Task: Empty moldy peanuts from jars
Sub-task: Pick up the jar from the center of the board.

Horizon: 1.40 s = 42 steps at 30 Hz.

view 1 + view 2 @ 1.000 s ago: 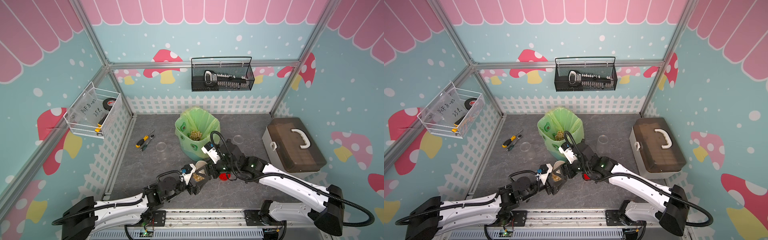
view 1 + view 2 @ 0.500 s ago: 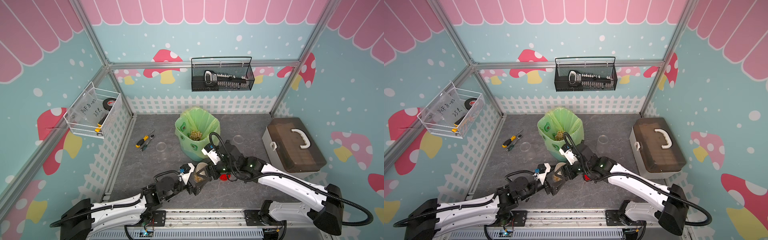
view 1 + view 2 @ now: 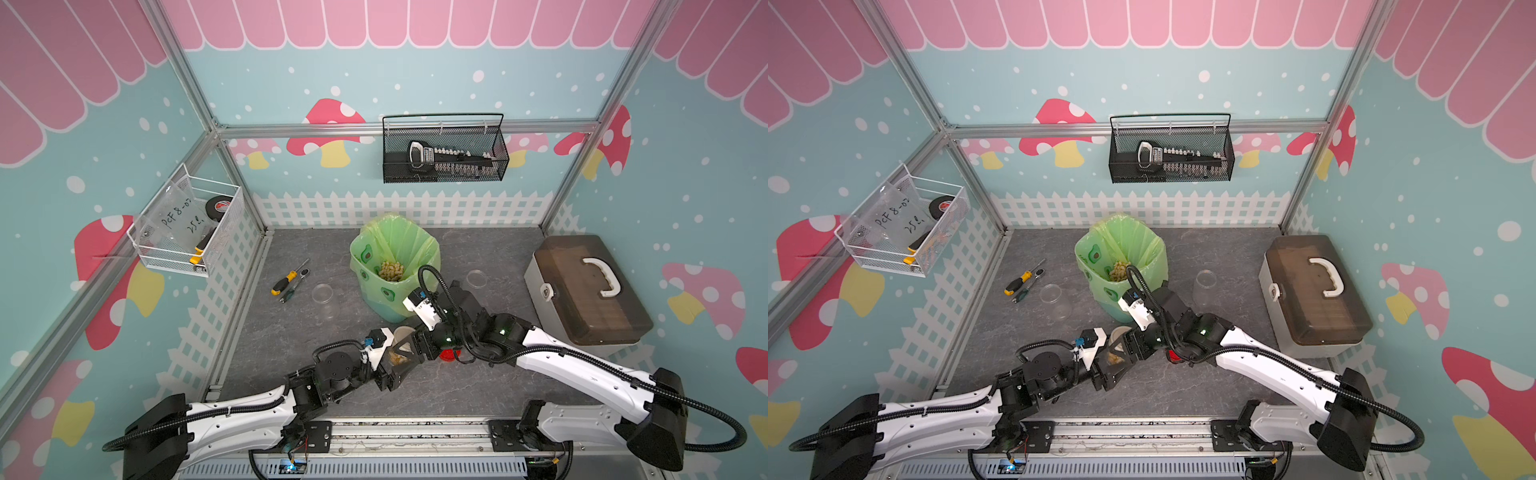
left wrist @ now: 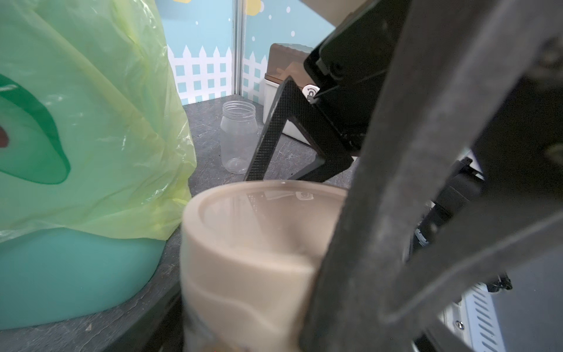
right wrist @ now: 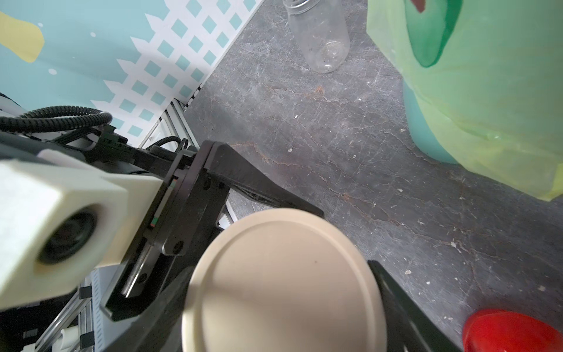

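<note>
One squat jar (image 3: pixel 1115 356), left gripper (image 3: pixel 402 357) fingers clamped round its body, right gripper (image 3: pixel 1126 337) fingers pinching its beige lid (image 5: pixel 283 283), moldy peanuts (image 3: pixel 397 358) inside, green-bagged bin (image 3: pixel 374 286) near

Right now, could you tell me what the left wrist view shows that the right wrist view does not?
Only the left wrist view shows the brown-lidded toolbox and the empty lidless jar standing near it. Only the right wrist view shows the red lid on the table, the left arm's wrist camera and another empty jar. Both show the beige lid and the green-bagged bin.
</note>
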Available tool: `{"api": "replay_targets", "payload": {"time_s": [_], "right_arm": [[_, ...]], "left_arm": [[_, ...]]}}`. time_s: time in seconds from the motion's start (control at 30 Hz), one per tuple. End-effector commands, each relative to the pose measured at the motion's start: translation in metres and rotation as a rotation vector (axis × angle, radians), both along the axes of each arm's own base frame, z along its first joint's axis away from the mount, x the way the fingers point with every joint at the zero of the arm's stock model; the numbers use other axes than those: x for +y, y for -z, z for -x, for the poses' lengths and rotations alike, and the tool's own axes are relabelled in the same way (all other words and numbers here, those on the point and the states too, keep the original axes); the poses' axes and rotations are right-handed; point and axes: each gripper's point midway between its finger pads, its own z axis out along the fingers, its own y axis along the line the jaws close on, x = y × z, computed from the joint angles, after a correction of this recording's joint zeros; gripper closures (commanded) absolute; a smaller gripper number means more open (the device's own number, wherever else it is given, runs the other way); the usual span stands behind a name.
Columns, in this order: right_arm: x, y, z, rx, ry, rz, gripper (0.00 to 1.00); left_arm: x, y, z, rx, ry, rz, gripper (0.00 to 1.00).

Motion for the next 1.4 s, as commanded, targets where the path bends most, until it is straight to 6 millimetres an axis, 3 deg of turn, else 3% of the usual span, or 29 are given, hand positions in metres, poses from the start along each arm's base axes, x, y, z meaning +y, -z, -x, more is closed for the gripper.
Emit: {"api": "replay_targets", "payload": {"time_s": [0.0, 0.13, 0.5, 0.8, 0.93, 1.1, 1.37], "right_arm": [[0.002, -0.021, -0.001, -0.047, -0.007, -0.054, 0.41], [0.003, -0.024, -0.001, -0.048, -0.013, -0.062, 0.41], [0.005, -0.026, 0.002, -0.037, -0.024, -0.084, 0.41], [0.006, -0.028, 0.004, -0.039, -0.034, -0.096, 0.41], [0.005, -0.027, 0.002, -0.051, -0.031, -0.09, 0.33], [0.003, -0.033, 0.0, -0.085, -0.021, -0.094, 0.14], [0.0, -0.053, -0.014, -0.149, 0.085, -0.197, 0.08]], "left_arm": [[-0.003, -0.016, -0.001, -0.007, 0.01, 0.045, 0.09], [-0.009, -0.012, 0.0, 0.006, 0.025, 0.035, 0.03], [-0.007, -0.012, -0.002, 0.001, 0.014, 0.033, 0.06], [-0.006, -0.013, -0.006, 0.0, -0.002, 0.035, 0.4], [-0.004, -0.019, -0.008, -0.006, -0.014, 0.053, 0.44], [0.0, -0.028, -0.01, -0.009, -0.021, 0.078, 0.46], [0.004, -0.037, -0.015, -0.016, -0.045, 0.103, 0.48]]}}
